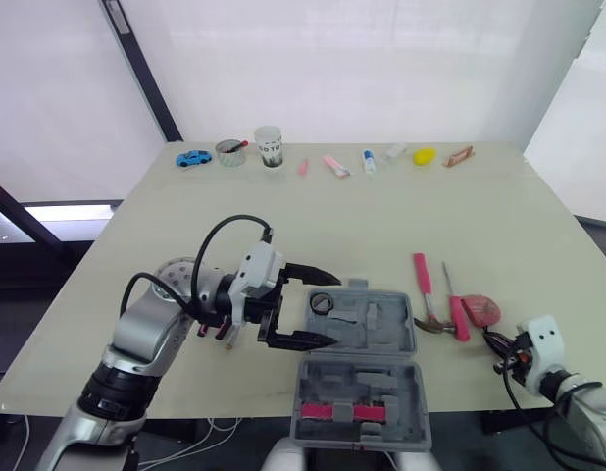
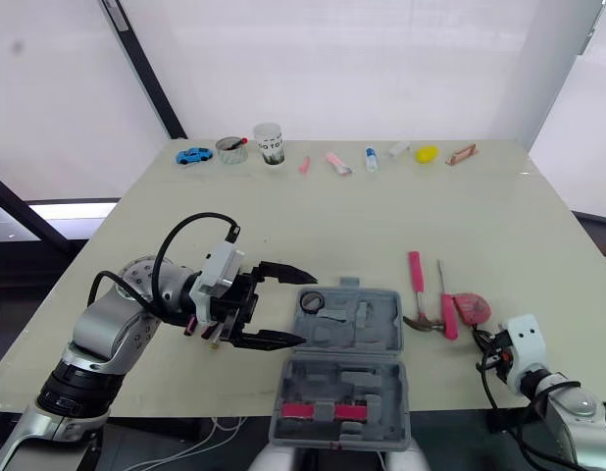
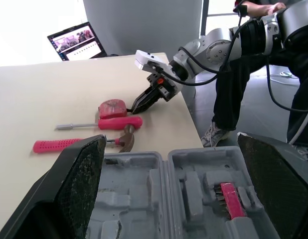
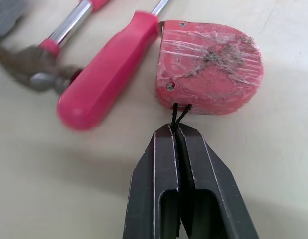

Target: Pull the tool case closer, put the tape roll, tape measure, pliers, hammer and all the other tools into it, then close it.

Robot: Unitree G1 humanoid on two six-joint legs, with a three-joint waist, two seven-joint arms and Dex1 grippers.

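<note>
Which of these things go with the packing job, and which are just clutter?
Job: tool case, hammer, screwdriver, tape measure, its cord pinched in the right gripper.
Lying about, along the far edge of the table: blue toy car, white cup, small bottle, yellow object.

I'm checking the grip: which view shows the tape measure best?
Right wrist view: the tape measure is close up, its black cord pinched in the shut right gripper. Eye views and left wrist view show it small beside the screwdriver.
</note>
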